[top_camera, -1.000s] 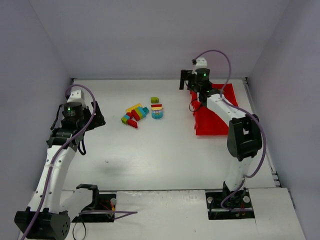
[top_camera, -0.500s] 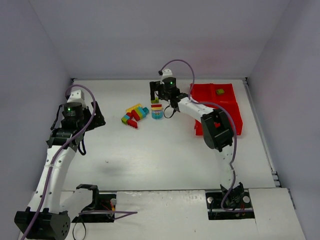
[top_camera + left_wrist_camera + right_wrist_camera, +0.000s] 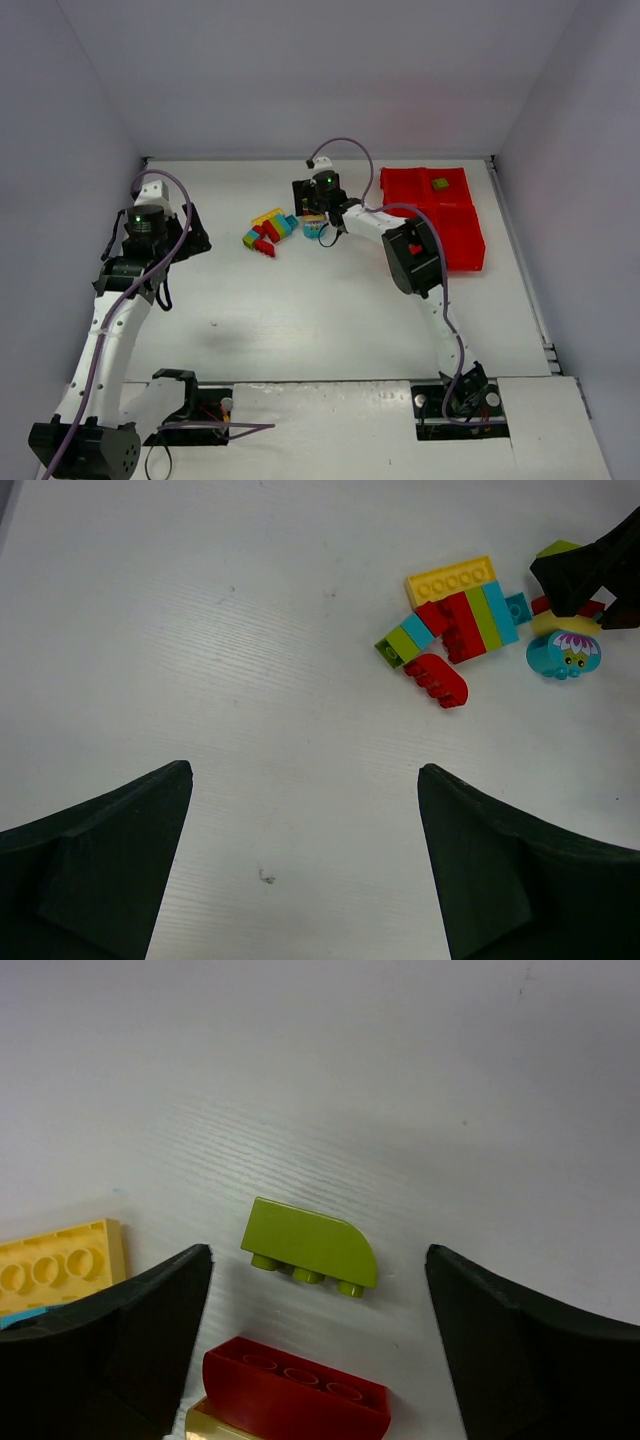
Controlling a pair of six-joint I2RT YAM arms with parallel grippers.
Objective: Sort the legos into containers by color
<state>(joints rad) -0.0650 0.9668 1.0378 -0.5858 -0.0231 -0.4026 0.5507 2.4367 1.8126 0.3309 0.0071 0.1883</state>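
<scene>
R arm has swung off the red tray [image 3: 462,240] since 1 s ago and come across to the bricks; a green brick [image 3: 439,183] now lies in one of the tray's far bins. L arm hasn't shifted.

L gripper [image 3: 305,780] hangs over bare table at the left, fingers [image 3: 100,870] spread wide, nothing between them, well apart from the work.

Next over, mid-table, the lego pile [image 3: 268,230]: yellow plate [image 3: 450,580], red, green and teal bricks packed touching. Just beside it a small stack with a teal round piece [image 3: 563,655] at the base.

R gripper [image 3: 306,198] is down at the far side of that stack. Wrist view shows its fingers [image 3: 100,1350] apart, straddling a lime brick [image 3: 310,1248] w/o touching it. That brick lies alone on the table, near a red brick [image 3: 295,1390].

Handling, as I judge it: hard, stiff plastic, v. light, smooth so a bit slippery. One top corner is rounded; a pad on that curve could squirt it out. Better to pinch the flat sides, low and centred. Only light squeeze needed.

Tray sits far right, well apart from the pile.
</scene>
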